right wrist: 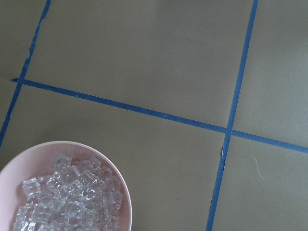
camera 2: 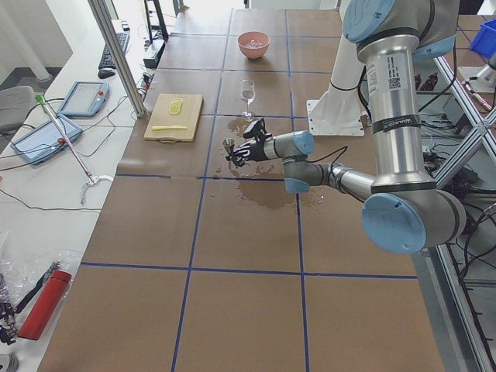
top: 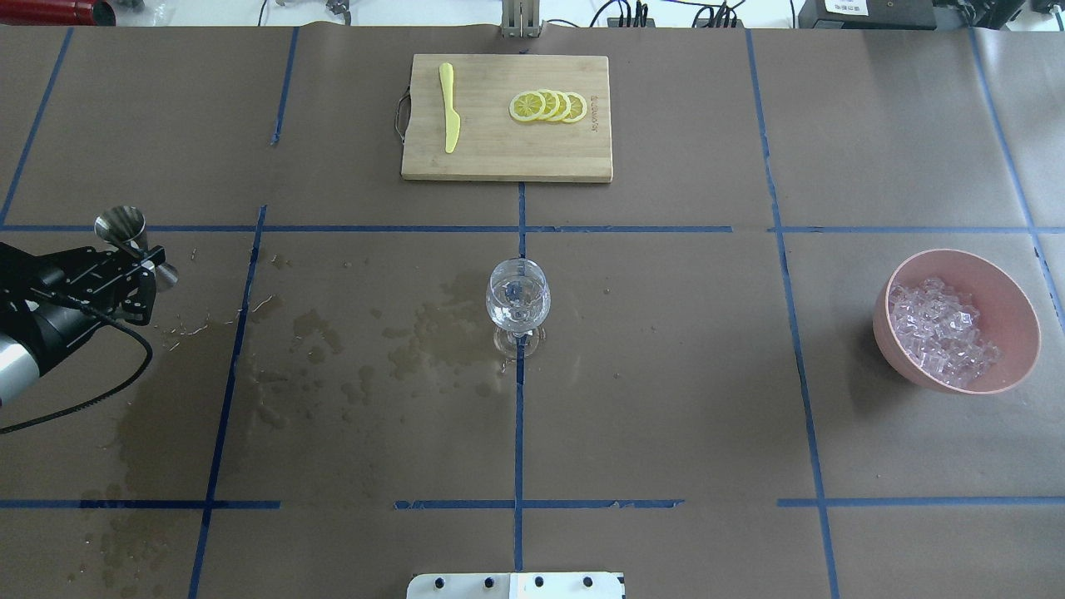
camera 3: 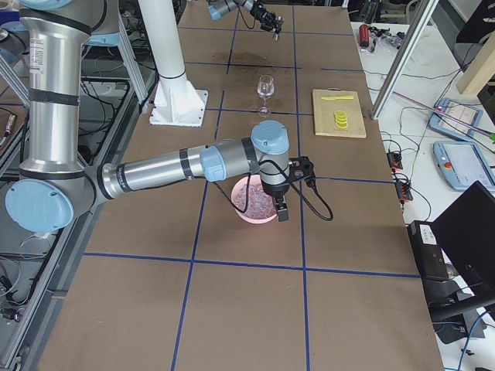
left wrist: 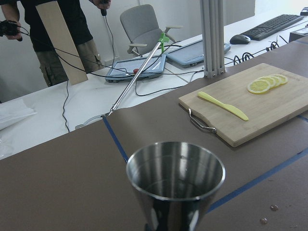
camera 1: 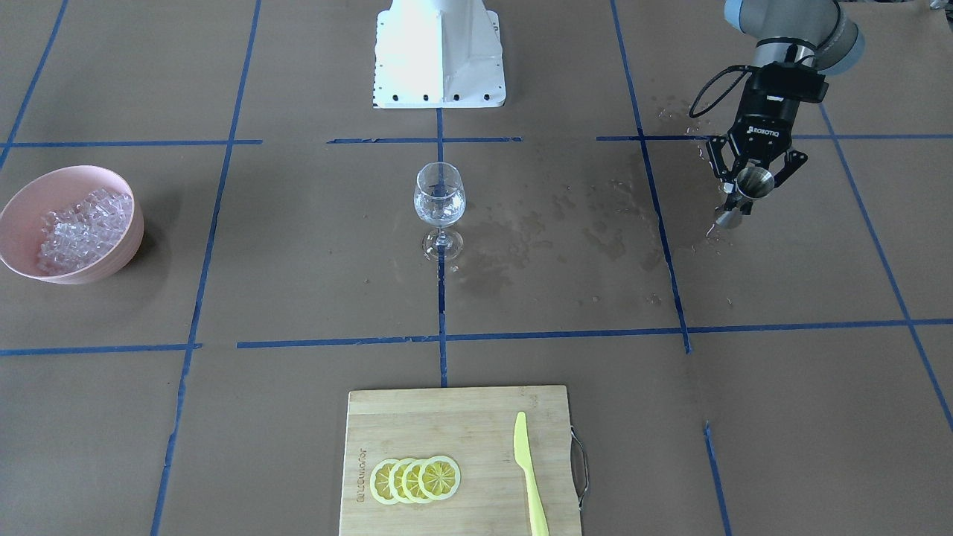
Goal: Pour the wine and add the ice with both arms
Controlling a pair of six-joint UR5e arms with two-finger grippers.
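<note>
The wine glass [camera 1: 439,195] stands upright at the table's middle, with a little clear wine [top: 517,309] in its bowl. My left gripper [camera 1: 748,190] is shut on a steel jigger [top: 125,229] and holds it upright well above the table, far off to the glass's side. The jigger's cup [left wrist: 175,175] shows in the left wrist view. The ice [camera 1: 82,227] lies heaped in a pink bowl [top: 973,264] at the other end. My right gripper [camera 3: 280,209] hangs at the bowl's edge and shows only in the exterior right view, so I cannot tell whether it is open. The right wrist view shows the ice [right wrist: 72,202] and no fingers.
A wooden cutting board [top: 507,158] carries lemon slices [top: 549,106] and a yellow knife [top: 449,116] at the table's far edge. Wet stains [top: 399,349] spread between the glass and the left gripper. The white pedestal base [camera 1: 439,59] stands behind the glass.
</note>
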